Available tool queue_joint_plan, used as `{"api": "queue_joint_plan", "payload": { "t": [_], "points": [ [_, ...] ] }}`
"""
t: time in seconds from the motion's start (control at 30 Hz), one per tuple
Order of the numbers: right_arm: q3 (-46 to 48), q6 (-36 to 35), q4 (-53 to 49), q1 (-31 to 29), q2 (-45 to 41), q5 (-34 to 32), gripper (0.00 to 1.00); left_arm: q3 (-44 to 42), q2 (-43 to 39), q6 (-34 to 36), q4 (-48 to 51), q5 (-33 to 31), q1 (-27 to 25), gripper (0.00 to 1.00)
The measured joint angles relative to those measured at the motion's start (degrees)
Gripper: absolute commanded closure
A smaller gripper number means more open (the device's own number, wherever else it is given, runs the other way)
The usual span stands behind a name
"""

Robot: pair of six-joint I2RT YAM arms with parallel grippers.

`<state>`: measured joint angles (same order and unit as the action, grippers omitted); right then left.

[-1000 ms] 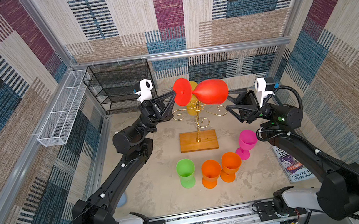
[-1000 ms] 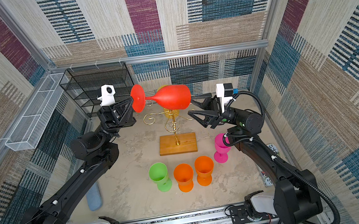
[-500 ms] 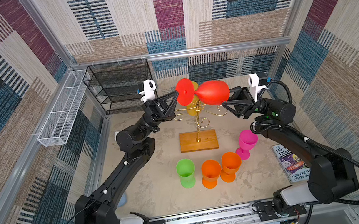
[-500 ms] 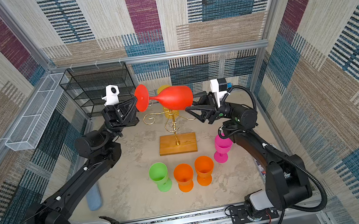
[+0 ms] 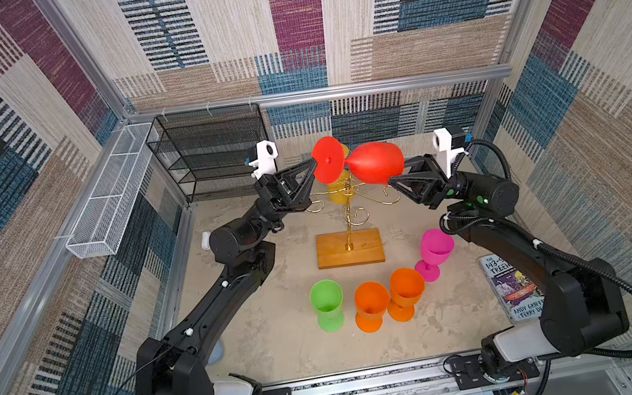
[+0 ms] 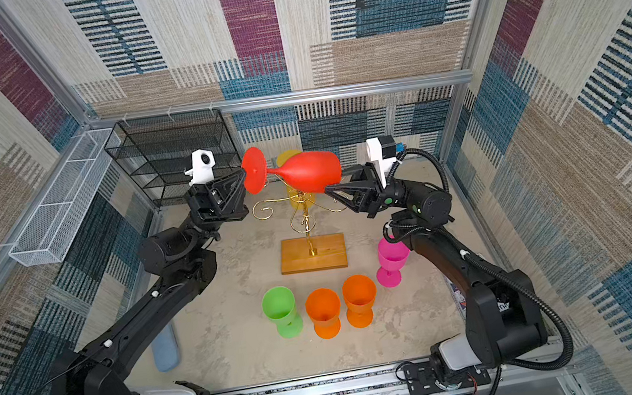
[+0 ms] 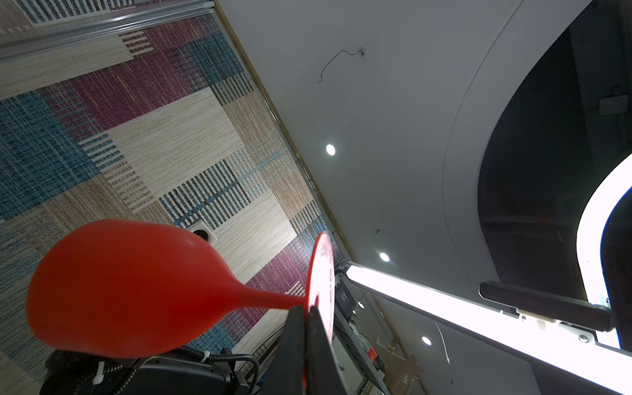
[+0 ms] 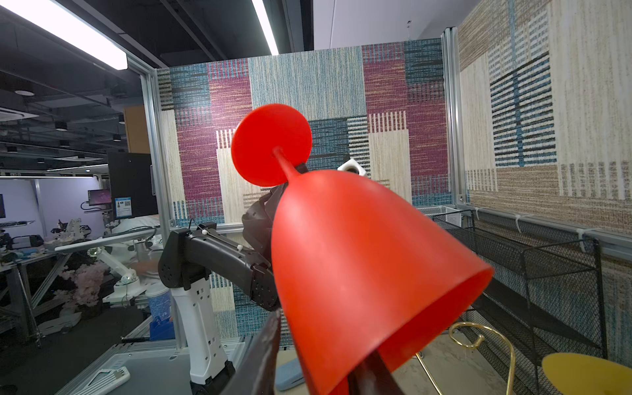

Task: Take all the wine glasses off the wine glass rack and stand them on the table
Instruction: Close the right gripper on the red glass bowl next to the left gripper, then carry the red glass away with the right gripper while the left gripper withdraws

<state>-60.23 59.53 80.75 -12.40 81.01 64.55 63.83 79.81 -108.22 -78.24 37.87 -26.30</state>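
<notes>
The red wine glass [image 5: 376, 162] [image 6: 313, 171] lies on its side in the air above the gold wire wine glass rack [image 5: 349, 219] [image 6: 307, 225]. My left gripper [image 5: 314, 165] [image 7: 306, 309] is shut on the rim of its round foot. My right gripper [image 5: 392, 181] [image 8: 318, 342] straddles the bowl's rim, one finger inside and one outside. A gap still shows beside the outer finger [image 8: 266, 342]. A yellow glass [image 5: 336, 191] hangs upside down on the rack, behind the pole.
On the floor in front of the rack's wood base [image 5: 349, 248] stand a green glass [image 5: 327, 304], two orange glasses [image 5: 371, 304] and a pink glass [image 5: 435, 251]. A book [image 5: 514, 288] lies at the right. Black mesh shelf [image 5: 211, 154] and white wire basket [image 5: 108, 194] stand back left.
My right gripper has moved in to the red glass's bowl and its jaws have narrowed around the rim. The left gripper has kept its hold on the foot and shifted slightly right.
</notes>
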Motion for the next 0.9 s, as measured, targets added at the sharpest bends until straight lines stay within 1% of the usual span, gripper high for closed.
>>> {"api": "queue_joint_plan", "payload": {
  "t": [0.03, 0.1, 0.17, 0.4, 0.53, 0.63, 0.8, 0.9],
  "points": [
    [0.11, 0.0, 0.0, 0.0, -0.15, 0.0, 0.68, 0.02, 0.07, 0.0, 0.0, -0.02, 0.0, 1.0],
    [0.44, -0.02, 0.0, 0.0, -0.46, 0.07, 0.73, 0.02, 0.13, 0.0, 0.0, -0.04, 0.0, 1.0],
    [0.61, -0.02, 0.0, 0.0, -0.66, 0.31, 0.76, 0.02, 0.13, 0.0, -0.02, -0.07, 0.0, 1.0],
    [0.72, -0.04, 0.0, 0.0, -1.4, 0.39, 0.8, 0.02, 0.17, 0.0, -0.26, -0.22, 0.0, 1.0],
    [0.72, -0.37, -0.02, 0.0, -1.7, 0.44, 0.83, -0.02, 0.24, 0.0, -0.55, -0.39, 0.0, 1.0],
    [0.74, -1.14, -0.04, 0.0, -2.27, 0.85, 0.88, -0.13, 0.35, -0.15, -0.72, -1.03, 0.02, 1.0],
    [0.83, -3.17, -0.09, -0.24, -3.63, 2.6, 1.0, -0.28, 0.76, -1.09, 0.31, -3.1, 0.07, 1.0],
    [1.11, -4.42, -0.44, -0.22, -4.33, 2.86, 1.0, -0.31, 1.01, -1.16, 0.48, -3.13, 0.04, 0.99]
  ]
}}
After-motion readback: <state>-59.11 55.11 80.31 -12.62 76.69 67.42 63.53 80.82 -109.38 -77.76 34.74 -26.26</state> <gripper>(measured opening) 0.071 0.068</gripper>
